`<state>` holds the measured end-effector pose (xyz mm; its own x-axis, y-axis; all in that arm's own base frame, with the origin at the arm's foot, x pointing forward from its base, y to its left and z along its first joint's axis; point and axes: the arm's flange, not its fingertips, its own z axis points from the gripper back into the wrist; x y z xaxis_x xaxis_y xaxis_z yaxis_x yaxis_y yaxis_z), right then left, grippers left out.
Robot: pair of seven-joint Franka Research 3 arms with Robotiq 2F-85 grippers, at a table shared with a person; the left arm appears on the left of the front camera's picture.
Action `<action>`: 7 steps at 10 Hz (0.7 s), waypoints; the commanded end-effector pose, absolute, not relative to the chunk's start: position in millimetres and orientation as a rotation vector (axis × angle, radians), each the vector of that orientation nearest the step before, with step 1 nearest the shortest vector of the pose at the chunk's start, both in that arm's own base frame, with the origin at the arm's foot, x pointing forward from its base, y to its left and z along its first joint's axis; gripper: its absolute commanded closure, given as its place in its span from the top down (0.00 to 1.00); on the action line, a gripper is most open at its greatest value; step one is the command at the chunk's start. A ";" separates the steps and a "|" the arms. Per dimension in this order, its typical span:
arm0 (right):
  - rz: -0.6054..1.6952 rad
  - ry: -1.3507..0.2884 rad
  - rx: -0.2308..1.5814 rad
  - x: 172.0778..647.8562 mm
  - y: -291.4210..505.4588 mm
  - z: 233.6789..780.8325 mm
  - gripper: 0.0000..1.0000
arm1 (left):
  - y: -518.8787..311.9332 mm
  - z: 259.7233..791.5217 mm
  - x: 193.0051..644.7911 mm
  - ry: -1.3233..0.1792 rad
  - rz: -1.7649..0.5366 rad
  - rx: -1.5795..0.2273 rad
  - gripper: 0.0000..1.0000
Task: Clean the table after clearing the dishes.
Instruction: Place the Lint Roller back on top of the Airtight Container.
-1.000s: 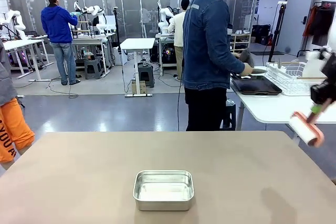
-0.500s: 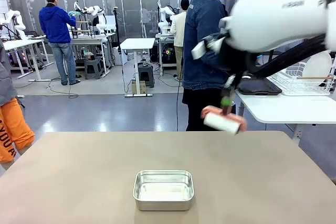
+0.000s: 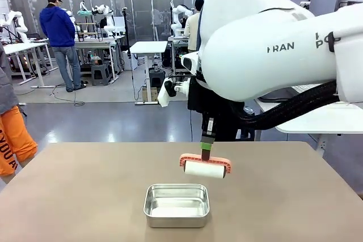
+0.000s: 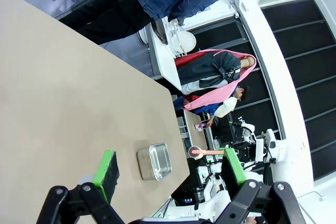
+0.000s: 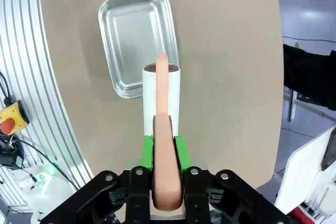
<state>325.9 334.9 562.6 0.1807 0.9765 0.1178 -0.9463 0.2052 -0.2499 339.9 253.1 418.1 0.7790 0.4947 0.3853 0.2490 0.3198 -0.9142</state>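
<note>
Roller point(image 3: 205, 169) in my right gripper point(image 5: 167, 153), clamped by its handle, hangs above the steel pan point(image 3: 176, 204) on the cleared table point(image 3: 74, 191); left gripper point(image 4: 169, 167) wide, empty; I judge handing the roller to it next.

Table point(image 3: 85, 191): plain matte beige-brown. Pan point(image 3: 176, 204): bright silver steel. Roller point(image 3: 205, 168): white roll, salmon-pink frame and handle. Right gripper point(image 5: 167, 153): black, green pads. Left gripper point(image 4: 170, 167): black, green pads. Arm point(image 3: 272, 43): white, grey lettering.
</note>
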 end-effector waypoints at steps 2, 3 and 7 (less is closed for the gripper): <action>1.321 -0.272 -0.117 337.9 328.8 571.6 0.21 | 254.2 418.8 336.4 -0.704 0.167 -1.269 1.00; 1.321 -0.272 -0.117 337.9 328.8 571.6 0.21 | 254.2 418.8 336.4 -0.704 0.167 -1.269 1.00; 1.490 -0.243 -0.174 359.7 362.2 561.0 0.21 | 254.2 418.8 336.4 -0.704 0.167 -1.269 1.00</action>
<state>344.5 342.3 560.4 0.1474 0.9848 0.0919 -0.9534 0.1662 -0.2518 340.0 253.0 418.1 0.7793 0.4943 0.3853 0.2492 0.3197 -0.9142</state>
